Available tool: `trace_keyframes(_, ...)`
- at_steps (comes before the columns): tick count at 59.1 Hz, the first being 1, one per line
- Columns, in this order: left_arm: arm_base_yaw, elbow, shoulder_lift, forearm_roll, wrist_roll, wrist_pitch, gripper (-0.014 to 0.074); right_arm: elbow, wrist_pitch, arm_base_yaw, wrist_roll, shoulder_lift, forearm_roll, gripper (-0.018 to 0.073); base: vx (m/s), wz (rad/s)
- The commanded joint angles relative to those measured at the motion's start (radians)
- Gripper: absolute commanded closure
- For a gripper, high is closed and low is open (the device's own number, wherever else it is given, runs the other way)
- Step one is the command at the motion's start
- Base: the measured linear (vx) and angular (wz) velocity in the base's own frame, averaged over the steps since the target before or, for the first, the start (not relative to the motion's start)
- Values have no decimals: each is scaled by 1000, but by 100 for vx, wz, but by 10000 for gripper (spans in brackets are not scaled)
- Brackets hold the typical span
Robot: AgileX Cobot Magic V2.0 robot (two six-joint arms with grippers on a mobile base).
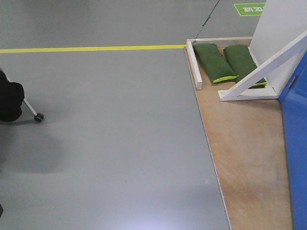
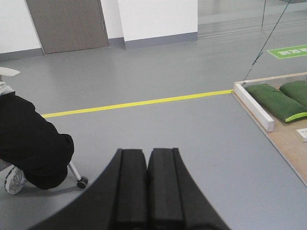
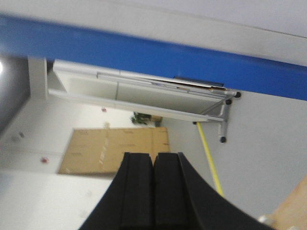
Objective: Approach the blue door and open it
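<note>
Left gripper (image 2: 147, 163): the two black pads are pressed flat together with nothing between them. It hangs over bare grey floor (image 2: 158, 76).
Right gripper (image 3: 153, 165): the pads meet along one seam and grip nothing. Its camera is rolled onto its side.
Blue door (image 1: 296, 143): glossy blue panel at the far right edge of the front view, running from the upper part to the bottom. It stands on the right side of the wooden platform (image 1: 244, 153).
Door vs. right gripper: in the right wrist view the blue door (image 3: 144, 52) is a blurred band across the top, above the pads and apart from them. Handle and lock do not show.
Door vs. left gripper: the door is out of the left wrist view. The platform's far left corner shows, to the right of the pads and well apart.
White slanted brace (image 1: 268, 67): rises from the platform to a white upright panel (image 1: 278, 28), just left of the door.
Green sandbags (image 1: 214, 62): two, side by side on the platform's far end, behind a white batten (image 1: 194, 64). The right one lies partly under the brace.
Yellow floor line (image 1: 91, 48): runs left to right and ends at the platform's corner.
Person in black (image 2: 29, 143): at the left edge, seated, with a chair caster (image 2: 82, 181) beside the shoe.
</note>
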Motion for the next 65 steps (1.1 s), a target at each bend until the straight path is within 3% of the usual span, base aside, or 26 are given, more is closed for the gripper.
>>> trace_keyframes(1,-4,4,-7,-8,-3,-84,526,-55,-37,38,-4,-36,-142,557,0,0)
trace_keyframes(14,-4,4,-7,-8,-3,-84,526,-55,-38,96,-4,-34,-366,557,0,0)
trace_keyframes(29,-4,4,-7,-8,-3,-84,526,-55,-83,92,-4,-15,-236,557,0,0)
trace_keyframes(30,-4,4,-7,-8,-3,-84,526,-55,-77,92,-4,4,-188,557,0,0)
trace_keyframes(36,-4,4,-7,-8,-3,-84,526,-55,-78,92,-4,18,-164,557,0,0)
trace_keyframes(41,-4,4,-7,-8,-3,-84,526,-55,-78,94,-4,18,-202,557,0,0)
trace_keyframes(53,-4,4,-7,-8,-3,-84,526,-55,-75,94,-4,9,-404,557,0,0)
trace_keyframes(65,-4,4,-7,-8,-3,-84,526,-55,-74,94,-4,1,-418,557,0,0)
